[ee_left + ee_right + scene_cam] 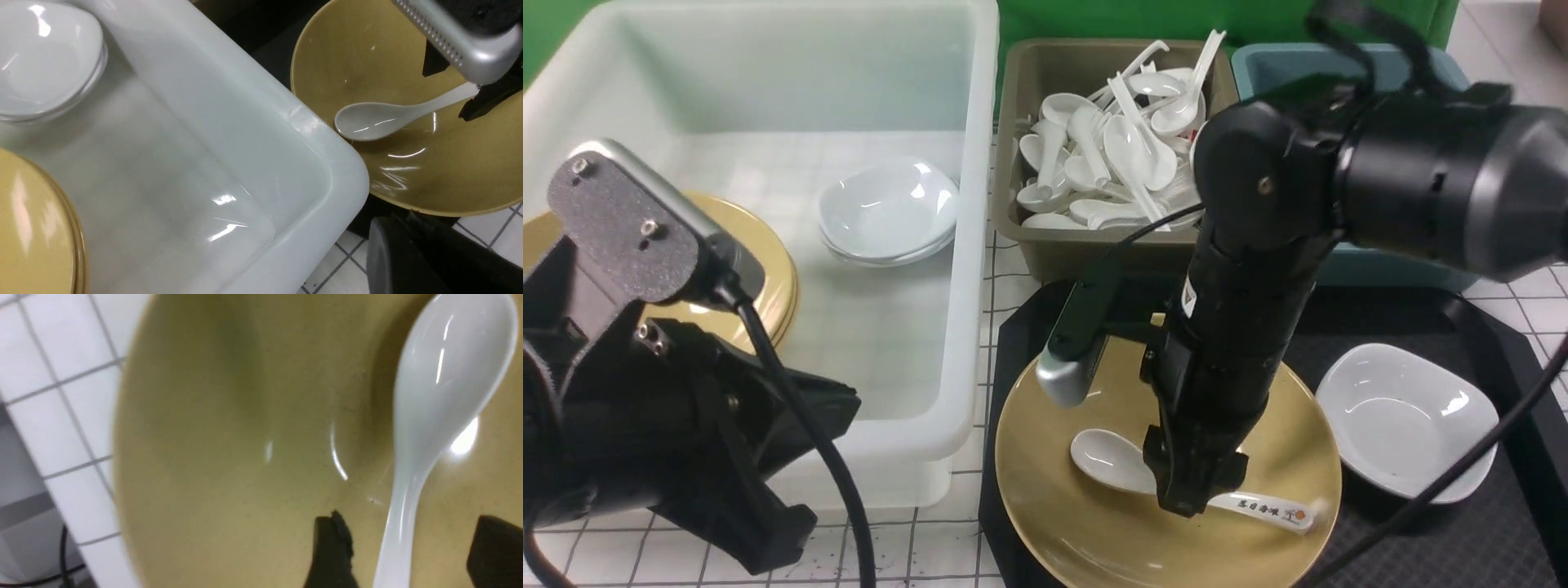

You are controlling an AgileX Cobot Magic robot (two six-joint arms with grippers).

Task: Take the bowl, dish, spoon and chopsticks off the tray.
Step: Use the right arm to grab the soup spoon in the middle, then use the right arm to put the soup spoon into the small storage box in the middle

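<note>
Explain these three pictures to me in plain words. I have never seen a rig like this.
This is a robot with two arms, each ending in a two-fingered tool. The wide picture looks forward from between the arms; the other two come from wrist cameras. On the black tray sit a big tan bowl with a printed white spoon in it, and a small white dish. Beside it stand a white tub of stacked dishes and a brown bin of plain spoons. The right tool is open, its fingers either side of the spoon's handle, gripping nothing yet. The left tool is shut, near the tub, holding nothing. No chopsticks show.
</note>
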